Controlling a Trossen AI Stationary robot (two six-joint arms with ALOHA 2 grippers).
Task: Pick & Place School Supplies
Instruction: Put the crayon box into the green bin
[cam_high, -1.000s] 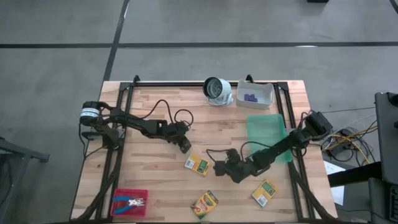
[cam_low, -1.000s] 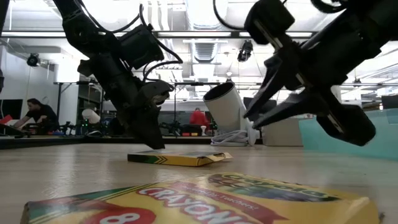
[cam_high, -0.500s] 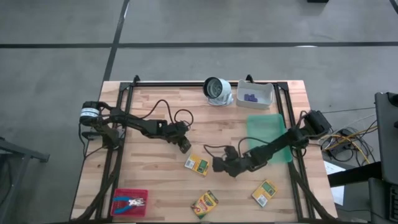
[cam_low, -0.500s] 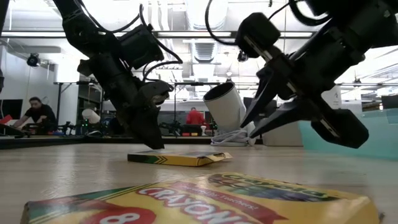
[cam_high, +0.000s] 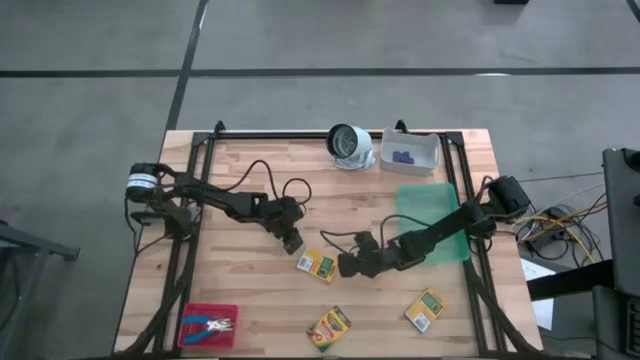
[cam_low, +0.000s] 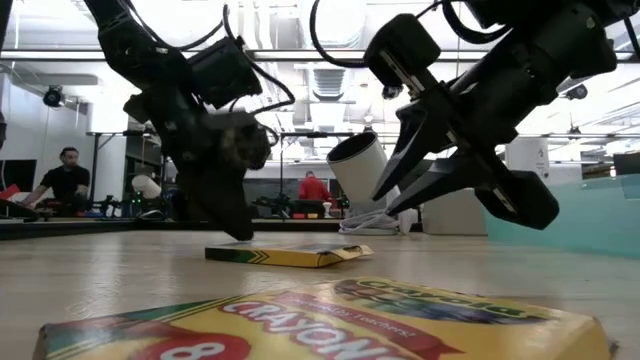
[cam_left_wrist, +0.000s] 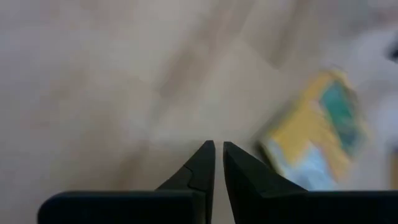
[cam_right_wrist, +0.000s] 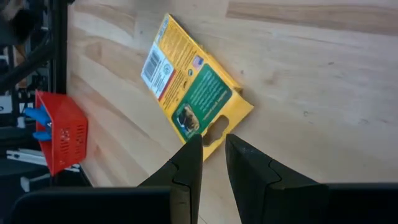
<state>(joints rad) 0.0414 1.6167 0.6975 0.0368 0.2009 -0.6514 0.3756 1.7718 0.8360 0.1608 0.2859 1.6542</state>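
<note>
A yellow-and-green crayon box (cam_high: 317, 265) lies flat on the wooden table's middle, also seen in the low view (cam_low: 285, 255). My right gripper (cam_high: 343, 265) hovers just right of it, slightly open and empty, fingertips (cam_right_wrist: 213, 146) above the box's tab end (cam_right_wrist: 217, 127). My left gripper (cam_high: 293, 243), shut on nothing, slants down just behind the box's left far corner; its wrist view shows the box (cam_left_wrist: 317, 143) blurred beside the fingers. Two more crayon boxes (cam_high: 329, 327) (cam_high: 425, 310) lie near the front edge. Blue-handled scissors (cam_high: 207, 324) lie in the red tray. Purple pieces (cam_high: 402, 156) sit in the white bin.
The red tray (cam_high: 190, 312) stands at the front left corner, the white bin (cam_high: 428, 150) at the far edge, a green tray (cam_high: 432, 215) on the right. A white-grey round object (cam_high: 350, 145) stands beside the bin. Dark frame rails run along both sides.
My right gripper has shifted only slightly, staying beside the middle crayon box, and has rolled a little. My left gripper has moved a little toward the front and turned at the wrist. The boxes have not moved.
</note>
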